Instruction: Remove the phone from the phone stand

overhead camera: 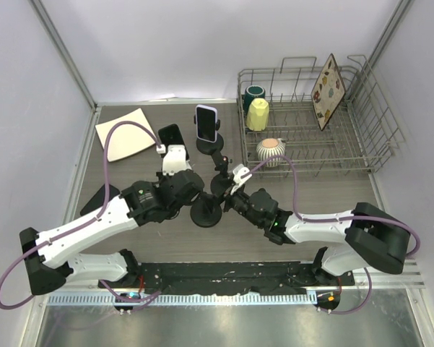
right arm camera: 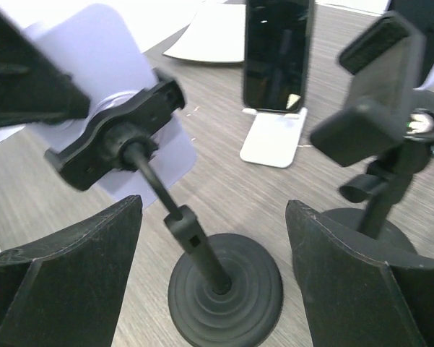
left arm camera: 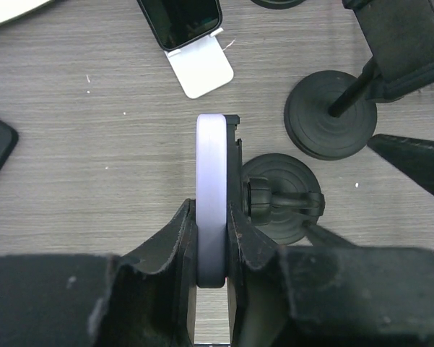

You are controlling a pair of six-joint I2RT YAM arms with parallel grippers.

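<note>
The left hand point(left arm camera: 211, 217) is closed tight on the light purple phone point(left arm camera: 211, 159). It has one finger on each flat side, so the phone stands on its edge between them. The phone is not out yet. It sits in the black clamp point(right arm camera: 115, 141) of the phone stand point(right arm camera: 195, 242), near the middle of the grey surface point(left arm camera: 94, 144) and up in the air above it. I think the hand grips the flat sides because that is the best way to pull the phone out of the clamp.

The right hand point(right arm camera: 213, 217) is wide and holds nothing. Its two fingers point(right arm camera: 65, 275) are well above the table, one on each side of the stand's pole, with a gap to it on both sides. My guess is that it is there to pin the stand down, so the stand does not come up with the phone.

Lots of things are close by. An empty stand point(right arm camera: 375, 116) is just beside the right hand, and its clamp could get bumped. A black phone point(right arm camera: 278, 54) on a white holder point(right arm camera: 274, 141) is a bit farther back. Another purple phone point(overhead camera: 206, 123) sits on a third stand point(overhead camera: 206, 144) behind that. A wire dish rack point(overhead camera: 354, 144) with cups point(overhead camera: 258, 114) is off to the right, out of the way. The clamp might hold hard, so the pull should be slow.
</note>
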